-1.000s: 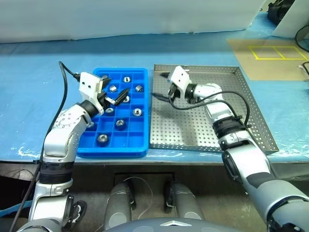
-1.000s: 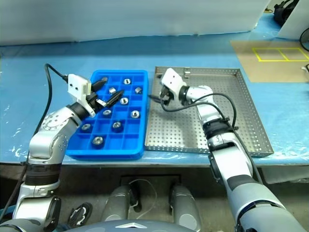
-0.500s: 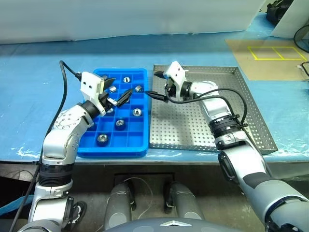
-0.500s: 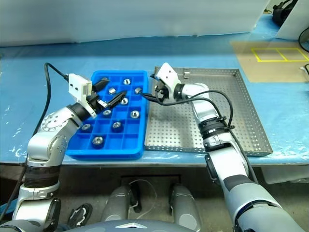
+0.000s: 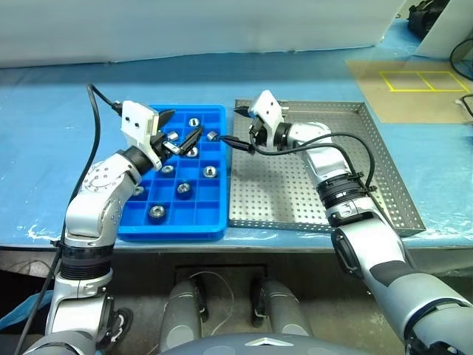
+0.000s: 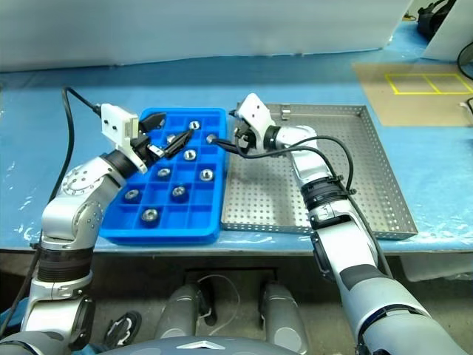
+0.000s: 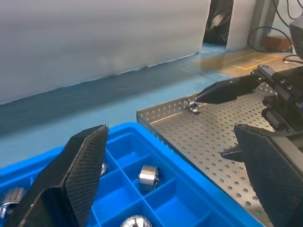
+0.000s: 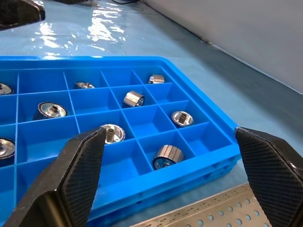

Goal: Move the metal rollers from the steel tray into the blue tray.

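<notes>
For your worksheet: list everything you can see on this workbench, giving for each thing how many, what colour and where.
Small shiny metal rollers: at least nine, silver-grey, in separate compartments of the blue tray; the left gripper may hide more.
Another small metal roller: one, silver, on the steel tray by its far rim.
Blue plastic grid tray: one, bright blue, left of the steel tray.
Perforated square steel tray: one, silver-grey, to the right.
Flat cardboard sheet: one, brown, far right, marked with yellow tape squares.
Table cover: one, light blue, under everything.
Left gripper: one, black fingers, open, above the blue tray's far end.
Right gripper: one, black fingers, open, over the edge where the two trays meet.
</notes>
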Controlling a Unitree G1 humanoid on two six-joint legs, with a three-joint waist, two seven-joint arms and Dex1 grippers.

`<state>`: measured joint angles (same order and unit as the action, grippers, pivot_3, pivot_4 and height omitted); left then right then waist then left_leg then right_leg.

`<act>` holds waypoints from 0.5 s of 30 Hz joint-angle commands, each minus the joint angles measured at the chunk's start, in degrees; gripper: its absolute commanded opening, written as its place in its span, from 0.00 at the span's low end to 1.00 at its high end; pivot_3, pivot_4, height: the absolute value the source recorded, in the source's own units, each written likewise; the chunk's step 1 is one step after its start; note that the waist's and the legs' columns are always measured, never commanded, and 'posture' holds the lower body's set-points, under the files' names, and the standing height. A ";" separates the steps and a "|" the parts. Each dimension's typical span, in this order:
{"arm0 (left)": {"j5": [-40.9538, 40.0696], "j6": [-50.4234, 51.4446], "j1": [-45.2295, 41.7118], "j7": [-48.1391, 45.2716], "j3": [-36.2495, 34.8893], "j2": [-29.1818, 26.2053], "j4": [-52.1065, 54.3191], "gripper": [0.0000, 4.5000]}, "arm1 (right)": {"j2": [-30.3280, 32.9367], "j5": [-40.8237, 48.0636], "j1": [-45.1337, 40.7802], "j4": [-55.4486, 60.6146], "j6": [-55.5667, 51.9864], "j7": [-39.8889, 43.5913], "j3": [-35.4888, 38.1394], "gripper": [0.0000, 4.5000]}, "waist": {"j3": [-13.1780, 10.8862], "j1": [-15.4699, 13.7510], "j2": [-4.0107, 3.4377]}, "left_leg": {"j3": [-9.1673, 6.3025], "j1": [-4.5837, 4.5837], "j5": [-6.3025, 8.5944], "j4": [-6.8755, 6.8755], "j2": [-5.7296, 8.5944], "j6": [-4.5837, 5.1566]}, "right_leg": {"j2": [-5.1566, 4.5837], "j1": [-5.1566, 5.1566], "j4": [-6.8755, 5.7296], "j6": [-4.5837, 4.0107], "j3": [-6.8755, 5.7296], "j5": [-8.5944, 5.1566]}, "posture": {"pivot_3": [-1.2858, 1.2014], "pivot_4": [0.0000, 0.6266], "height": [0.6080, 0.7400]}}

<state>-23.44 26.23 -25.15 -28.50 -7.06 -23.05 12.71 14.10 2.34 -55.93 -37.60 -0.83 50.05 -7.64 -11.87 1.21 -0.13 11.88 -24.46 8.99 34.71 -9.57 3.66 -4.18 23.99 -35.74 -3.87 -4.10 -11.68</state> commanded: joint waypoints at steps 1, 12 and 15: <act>-0.08 -1.38 -0.82 -0.10 -0.71 -0.09 -0.25 1.00 | 0.77 1.08 -1.08 2.33 0.05 -1.33 1.85 1.00 | 0.00 0.16 0.00 | 0.00 0.00 0.00 0.00 0.00 0.00 | 0.00 0.00 0.00 0.00 0.00 0.00 | 0.36 0.24 1.00; 0.20 -2.72 -4.31 -4.30 0.67 -0.98 -5.37 1.00 | 1.72 1.30 3.40 8.39 -2.57 -3.41 1.88 1.00 | 0.00 2.64 0.01 | 0.01 -0.03 0.01 0.00 0.02 0.02 | 0.01 0.01 0.04 0.01 0.03 0.00 | 0.31 0.24 1.00; -0.04 -2.95 -5.41 -5.15 0.46 -1.16 -6.60 1.00 | 2.17 1.38 3.75 9.18 -3.17 -3.85 2.09 1.00 | 0.00 3.43 0.01 | 0.01 -0.05 0.02 0.01 0.02 0.04 | 0.01 0.01 0.06 0.01 0.03 0.00 | 0.30 0.24 1.00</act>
<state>-23.39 24.78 -28.90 -32.99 -6.23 -23.45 5.35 15.91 2.45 -51.51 -31.23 -4.08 46.70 -7.03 -11.87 4.64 -0.12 11.90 -24.50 9.01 34.72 -9.54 3.70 -4.17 24.00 -35.68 -3.86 -4.07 -11.69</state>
